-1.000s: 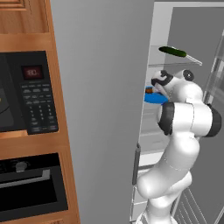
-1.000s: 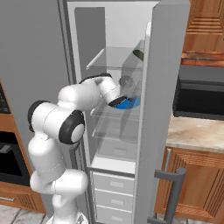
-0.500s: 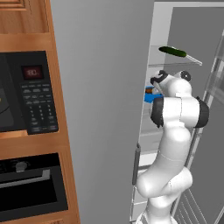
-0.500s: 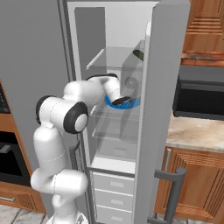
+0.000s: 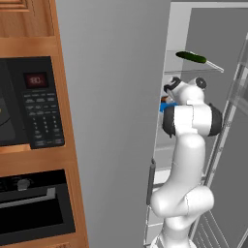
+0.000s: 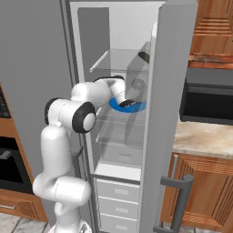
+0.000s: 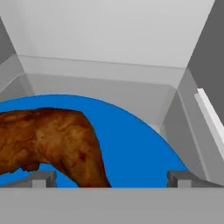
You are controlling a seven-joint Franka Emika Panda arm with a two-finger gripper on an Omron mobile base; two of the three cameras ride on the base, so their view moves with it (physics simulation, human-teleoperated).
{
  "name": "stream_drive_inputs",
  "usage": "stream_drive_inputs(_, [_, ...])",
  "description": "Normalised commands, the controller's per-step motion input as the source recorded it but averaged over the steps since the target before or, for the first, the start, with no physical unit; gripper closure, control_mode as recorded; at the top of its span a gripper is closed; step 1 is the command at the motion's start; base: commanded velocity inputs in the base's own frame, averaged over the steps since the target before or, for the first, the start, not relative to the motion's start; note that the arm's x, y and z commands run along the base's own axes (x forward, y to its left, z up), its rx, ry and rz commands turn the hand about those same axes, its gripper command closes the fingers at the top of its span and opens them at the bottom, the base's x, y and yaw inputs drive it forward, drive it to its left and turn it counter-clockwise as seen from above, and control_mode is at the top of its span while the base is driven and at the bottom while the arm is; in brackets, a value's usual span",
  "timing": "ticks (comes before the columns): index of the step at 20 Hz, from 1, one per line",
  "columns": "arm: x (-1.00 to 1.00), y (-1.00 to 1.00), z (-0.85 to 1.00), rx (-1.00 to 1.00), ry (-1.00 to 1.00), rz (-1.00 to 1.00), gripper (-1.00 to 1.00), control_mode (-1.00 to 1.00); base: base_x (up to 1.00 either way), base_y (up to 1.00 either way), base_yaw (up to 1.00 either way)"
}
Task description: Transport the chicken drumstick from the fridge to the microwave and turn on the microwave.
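The chicken drumstick (image 7: 52,140) is seen lying on a blue plate (image 7: 131,148) upon a glass shelf inside the fridge (image 6: 173,68). The gripper (image 7: 109,178) is held over the plate, jaws spread wide, apparently gripping nothing. The microwave (image 5: 29,104) is set left.

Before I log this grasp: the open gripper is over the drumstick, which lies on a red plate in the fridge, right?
Not quite: the plate is blue, not red, as the hand view shows. The rest holds: the open gripper is over the chicken drumstick in the fridge.
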Motion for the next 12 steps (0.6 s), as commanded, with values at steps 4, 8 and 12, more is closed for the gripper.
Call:
stream_drive_inputs(4, [0.43,0.00,-0.21,0.00,0.00,0.05,-1.00,-1.00,0.00,0.00,0.00])
stream_drive_inputs(8, [0.07,0.13,-0.38,0.01,0.12,0.00,1.00,-1.00,0.00,0.00,0.00])
stream_drive_inputs(12, [-0.38,0.11,-0.64,0.07,0.06,0.00,1.00,-1.00,0.00,0.00,0.00])
